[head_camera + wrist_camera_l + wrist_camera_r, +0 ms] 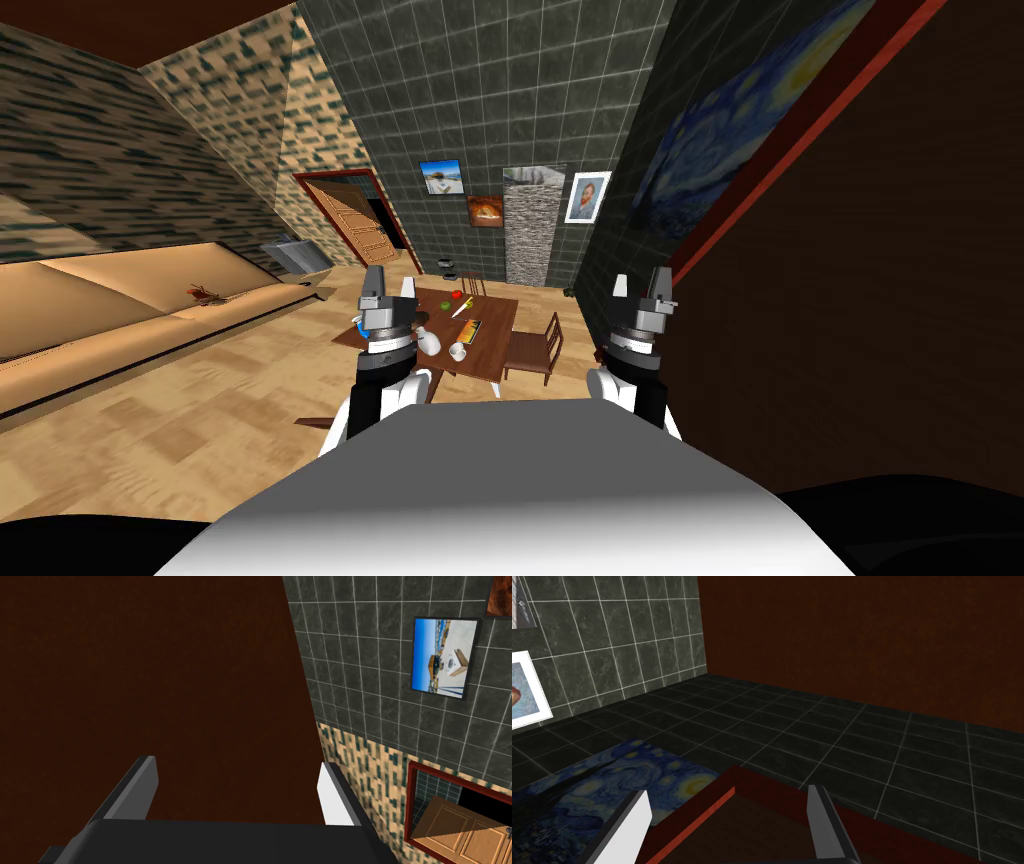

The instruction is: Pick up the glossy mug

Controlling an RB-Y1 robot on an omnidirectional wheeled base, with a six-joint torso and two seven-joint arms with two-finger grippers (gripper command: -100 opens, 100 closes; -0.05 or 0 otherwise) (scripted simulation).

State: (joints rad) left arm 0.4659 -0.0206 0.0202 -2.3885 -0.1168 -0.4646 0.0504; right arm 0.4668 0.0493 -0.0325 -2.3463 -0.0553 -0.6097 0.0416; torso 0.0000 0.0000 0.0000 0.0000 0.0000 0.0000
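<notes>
A small white mug [458, 351] stands near the front edge of a brown wooden table [497, 338], some way ahead of me. Just left of it sits another white, rounded item [431, 343], partly behind my left forearm. My left gripper [390, 284] is raised in front of my chest, above and to the left of the mug. It is open and holds nothing, as its wrist view confirms [239, 786]. My right gripper [640, 285] is held up at the same height off to the right, also open and holding nothing [727, 816].
On the table lie small green and red items [452, 298], a yellow stick-like thing [461, 307] and a flat yellow-orange box [471, 331]. Wooden chairs [535, 350] stand around it. A long tan sofa [130, 320] runs along the left. A dark brown wall [850, 330] is close on my right.
</notes>
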